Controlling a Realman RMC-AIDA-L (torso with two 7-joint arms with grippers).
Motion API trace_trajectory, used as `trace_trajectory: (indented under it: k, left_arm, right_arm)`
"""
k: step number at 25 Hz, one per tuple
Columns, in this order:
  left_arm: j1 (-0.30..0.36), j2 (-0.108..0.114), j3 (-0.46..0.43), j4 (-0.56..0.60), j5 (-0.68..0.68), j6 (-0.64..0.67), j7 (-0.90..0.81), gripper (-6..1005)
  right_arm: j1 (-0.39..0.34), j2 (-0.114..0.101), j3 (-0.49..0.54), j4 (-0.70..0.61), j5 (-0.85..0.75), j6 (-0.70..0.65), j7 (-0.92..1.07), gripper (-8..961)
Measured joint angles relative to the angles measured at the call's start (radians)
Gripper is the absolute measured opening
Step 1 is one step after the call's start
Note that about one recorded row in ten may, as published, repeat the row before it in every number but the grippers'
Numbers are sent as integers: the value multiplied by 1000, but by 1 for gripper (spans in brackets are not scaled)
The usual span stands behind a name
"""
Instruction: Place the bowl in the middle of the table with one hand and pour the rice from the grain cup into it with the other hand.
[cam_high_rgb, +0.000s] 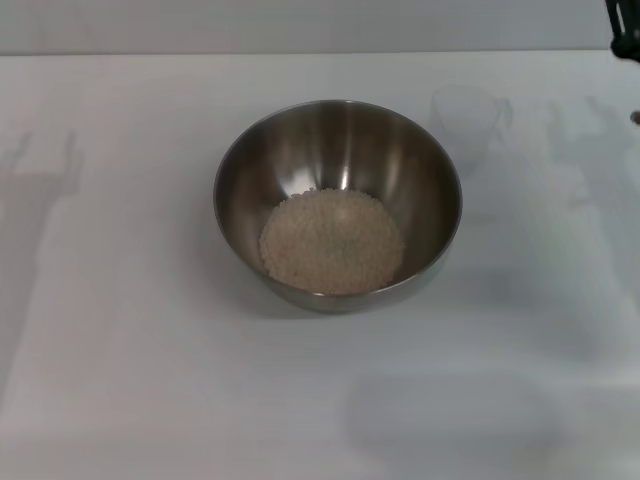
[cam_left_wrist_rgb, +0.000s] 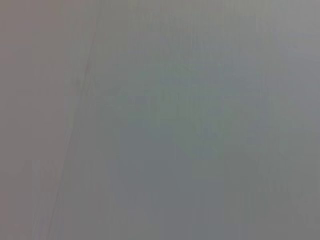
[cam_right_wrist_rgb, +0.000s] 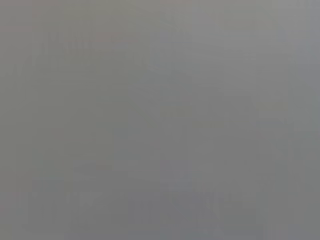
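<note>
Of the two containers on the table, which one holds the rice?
The steel bowl mid-table holds the rice; the clear grain cup behind it on the robot's right looks empty.

My right gripper (cam_high_rgb: 626, 30) is cut off at the head view's top corner — I cannot tell its fingers; the grain cup (cam_high_rgb: 470, 118) reads faint against the desk (cam_high_rgb: 120, 330); both wrist views show me only featureless grey.

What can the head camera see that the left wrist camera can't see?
Only the head view shows things: the bowl in the middle of the table, the rice inside it, the grain cup standing empty behind it to the right, and a bit of the right gripper at the top corner. The left wrist view shows only plain grey. They share nothing recognisable.
</note>
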Motion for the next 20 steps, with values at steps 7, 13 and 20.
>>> trace_trajectory:
  k: [7,13,20]
  left_arm:
    - [3,-1,4,4,-1,5,0,652]
    - [9,2,6,5,1,7,-39,654]
    - [15,-2,7,-5,0,14,-2,655]
  right_arm:
    - [26,-1,21,-40,0,-10,-23,547]
    - [37,-2,21,-56,1,-11,-26,635]
    - [39,-2,21,-60,2,-13,-26,638]
